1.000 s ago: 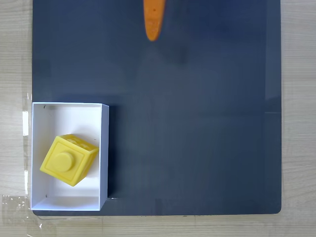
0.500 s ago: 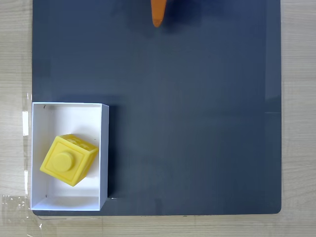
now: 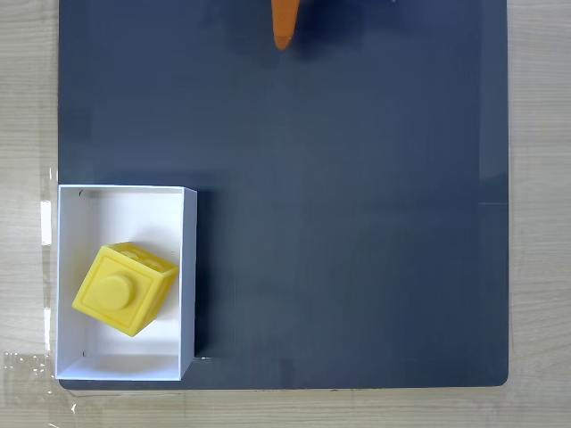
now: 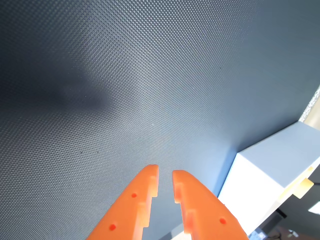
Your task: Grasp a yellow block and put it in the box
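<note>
The yellow block (image 3: 123,287) lies tilted inside the white box (image 3: 187,267), which stands at the lower left corner of the dark mat in the fixed view. My orange gripper (image 3: 284,36) pokes in at the top edge, far from the box and over bare mat. In the wrist view the gripper (image 4: 165,171) holds nothing, with only a narrow slit between its two orange fingers. A corner of the box (image 4: 260,185) shows at the lower right of that view.
The dark grey mat (image 3: 357,223) covers most of a light wooden table (image 3: 27,107). Clear tape (image 3: 27,366) holds the box's left side at the mat's edge.
The gripper tip has drawn back toward the top edge of the fixed view since a second ago, then held still. Block and box have not moved.
</note>
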